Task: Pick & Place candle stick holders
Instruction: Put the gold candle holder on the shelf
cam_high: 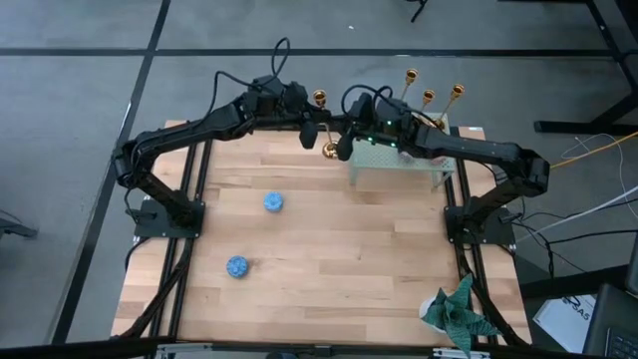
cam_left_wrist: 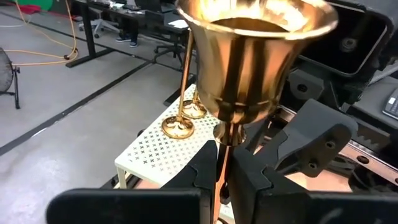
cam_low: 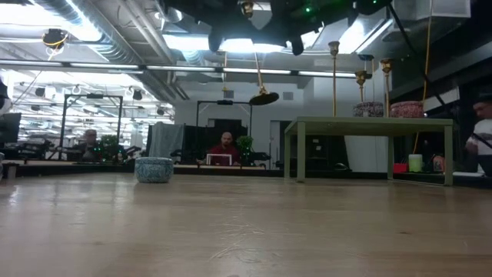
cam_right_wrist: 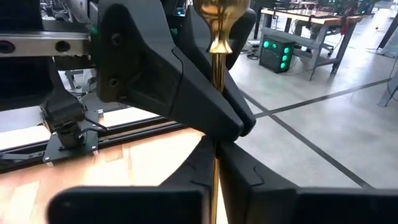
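Observation:
One gold candle stick holder (cam_high: 326, 125) hangs in the air over the table's far middle, with its cup (cam_high: 320, 97) up and its round base (cam_low: 264, 98) down. My left gripper (cam_left_wrist: 222, 177) and my right gripper (cam_right_wrist: 215, 171) are both shut on its thin stem. Three more gold candle stick holders (cam_high: 429, 97) stand upright on their round bases on a small table (cam_high: 399, 165) at the far right. They also show in the low view (cam_low: 334, 77), and two of their bases show in the left wrist view (cam_left_wrist: 178, 127). My left gripper pinches the stem (cam_left_wrist: 222, 155) between its two fingers, just below the cup (cam_left_wrist: 255, 56). The fingers lie across the stem. The holder is lifted clear of the table and slightly tilted. My right gripper pinches the same stem (cam_right_wrist: 216, 134) between its two fingers, below the knob under the cup (cam_right_wrist: 217, 43). The fingers lie across the stem, close against the left gripper's fingers (cam_right_wrist: 180, 87). The base hangs free below.
The small table has a perforated white top (cam_left_wrist: 168, 152) and green legs (cam_low: 296, 150). Two blue round things (cam_high: 273, 202) (cam_high: 236, 266) lie on the wooden table's left half. A green crumpled thing (cam_high: 457, 309) lies at the near right corner. People sit in the room behind the table.

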Controlling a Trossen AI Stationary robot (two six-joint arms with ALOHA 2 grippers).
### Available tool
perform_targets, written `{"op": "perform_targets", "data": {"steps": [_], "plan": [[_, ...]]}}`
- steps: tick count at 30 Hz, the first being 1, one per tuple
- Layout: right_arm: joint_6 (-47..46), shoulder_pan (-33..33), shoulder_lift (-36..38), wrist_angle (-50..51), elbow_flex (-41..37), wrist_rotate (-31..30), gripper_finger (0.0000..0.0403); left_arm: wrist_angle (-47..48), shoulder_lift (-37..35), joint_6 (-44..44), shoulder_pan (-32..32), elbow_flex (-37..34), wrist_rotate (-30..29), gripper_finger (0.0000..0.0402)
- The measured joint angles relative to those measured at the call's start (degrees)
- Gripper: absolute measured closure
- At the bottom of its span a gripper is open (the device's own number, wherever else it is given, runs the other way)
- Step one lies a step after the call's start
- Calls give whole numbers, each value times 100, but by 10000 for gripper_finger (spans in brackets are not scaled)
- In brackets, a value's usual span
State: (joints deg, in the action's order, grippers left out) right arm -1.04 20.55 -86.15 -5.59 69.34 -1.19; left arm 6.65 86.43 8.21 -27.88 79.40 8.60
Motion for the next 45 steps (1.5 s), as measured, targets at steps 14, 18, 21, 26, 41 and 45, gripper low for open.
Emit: {"op": "perform_targets", "data": {"steps": [14,18,21,26,41,45], "plan": [[-3,87,0,105,0,251,384,-396,-4,17,-116,0,63,383],[-20,94,0,97,-2,252,346,-397,-4,19,-117,2,63,383],[-19,94,0,90,-3,254,309,-385,-4,13,-123,1,12,383],[-17,99,0,76,-7,207,262,-330,-6,2,-160,0,-11,383],[139,140,-17,-205,-11,-223,247,-792,62,-43,-225,1,563,382],[155,142,-44,-291,-13,-219,253,-877,95,-7,-223,2,691,382]]}}
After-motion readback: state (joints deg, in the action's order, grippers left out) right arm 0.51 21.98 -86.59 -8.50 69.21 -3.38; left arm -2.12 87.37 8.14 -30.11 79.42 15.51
